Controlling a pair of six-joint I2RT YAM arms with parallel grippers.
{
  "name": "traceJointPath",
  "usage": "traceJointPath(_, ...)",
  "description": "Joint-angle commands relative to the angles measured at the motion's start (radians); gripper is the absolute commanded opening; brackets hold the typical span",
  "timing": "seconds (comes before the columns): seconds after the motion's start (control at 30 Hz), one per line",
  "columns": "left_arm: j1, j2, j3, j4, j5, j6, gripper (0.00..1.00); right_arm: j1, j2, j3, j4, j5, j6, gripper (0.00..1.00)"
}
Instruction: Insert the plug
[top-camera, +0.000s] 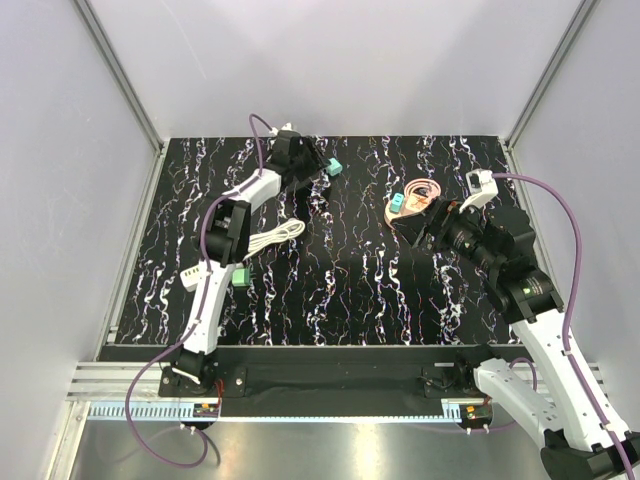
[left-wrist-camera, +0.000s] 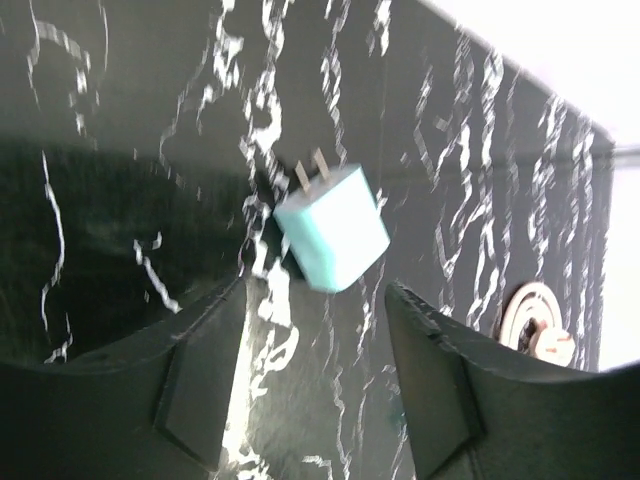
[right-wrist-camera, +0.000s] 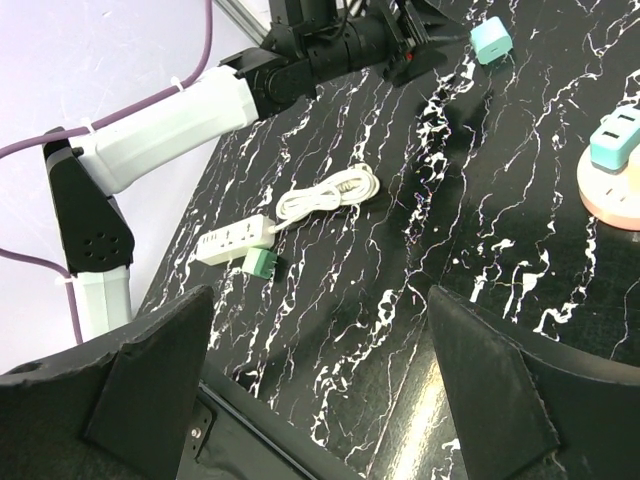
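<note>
The plug (left-wrist-camera: 332, 240) is a small teal cube with two metal prongs pointing away from me, lying on the black marbled table. It lies just beyond the tips of my left gripper (left-wrist-camera: 316, 290), whose jaws stand apart on either side with nothing between them. From above, the plug (top-camera: 334, 167) is at the far middle of the table, right of my left gripper (top-camera: 312, 165). It also shows in the right wrist view, plug (right-wrist-camera: 490, 40). My right gripper (right-wrist-camera: 320, 300) hangs open over bare table, and from above my right gripper (top-camera: 425, 228) is right of centre.
A white power strip (top-camera: 195, 275) lies at the left, its coiled white cable (top-camera: 275, 238) beside it and a brighter green cube (top-camera: 241, 275) against it. A pink round base (top-camera: 418, 200) carrying another teal block (top-camera: 398, 205) sits by my right gripper.
</note>
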Motion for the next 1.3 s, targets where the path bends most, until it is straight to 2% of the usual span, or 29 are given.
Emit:
traceJointPath(0.0, 0.006, 0.001, 0.101, 0.117, -0.045, -0.012, 0.59, 0.007, -0.003, 0.003, 0.013, 0.027, -0.024, 0.94)
traceJointPath(0.13, 0.006, 0.096, 0.212, 0.154, -0.011, -0.057, 0.58, 0.007, 0.008, 0.000, 0.014, 0.040, -0.033, 0.94)
traceJointPath(0.33, 0.004, 0.181, 0.204, 0.228, -0.031, -0.149, 0.57, 0.010, 0.017, 0.000, 0.014, 0.029, -0.033, 0.94)
traceJointPath(0.43, 0.001, 0.237, 0.206, 0.287, -0.033, -0.253, 0.56, 0.010, 0.023, -0.009, 0.033, 0.038, -0.032, 0.94)
traceJointPath(0.5, -0.007, 0.265, 0.249, 0.291, -0.034, -0.282, 0.55, 0.011, 0.033, -0.014, 0.036, 0.035, -0.032, 0.94)
traceJointPath(0.6, -0.031, 0.299, 0.321, 0.261, -0.045, -0.241, 0.56, 0.016, 0.033, -0.019, 0.042, 0.030, -0.030, 0.94)
traceJointPath(0.73, -0.042, 0.300, 0.303, 0.277, -0.027, -0.233, 0.56, 0.020, 0.034, -0.023, 0.050, 0.035, -0.032, 0.95)
traceJointPath(0.97, -0.056, 0.297, 0.295, 0.275, 0.088, -0.212, 0.58, 0.022, 0.028, -0.028, 0.057, 0.035, -0.029, 0.95)
traceJointPath(1.13, -0.065, 0.247, 0.254, 0.179, 0.130, -0.150, 0.61, 0.019, 0.025, -0.031, 0.057, 0.030, -0.024, 0.95)
traceJointPath(1.2, -0.071, 0.227, 0.252, 0.089, 0.124, -0.094, 0.63, 0.019, 0.022, -0.035, 0.059, 0.029, -0.024, 0.95)
traceJointPath(1.27, -0.074, 0.195, 0.224, 0.070, 0.125, -0.046, 0.63, 0.020, 0.019, -0.039, 0.060, 0.029, -0.023, 0.95)
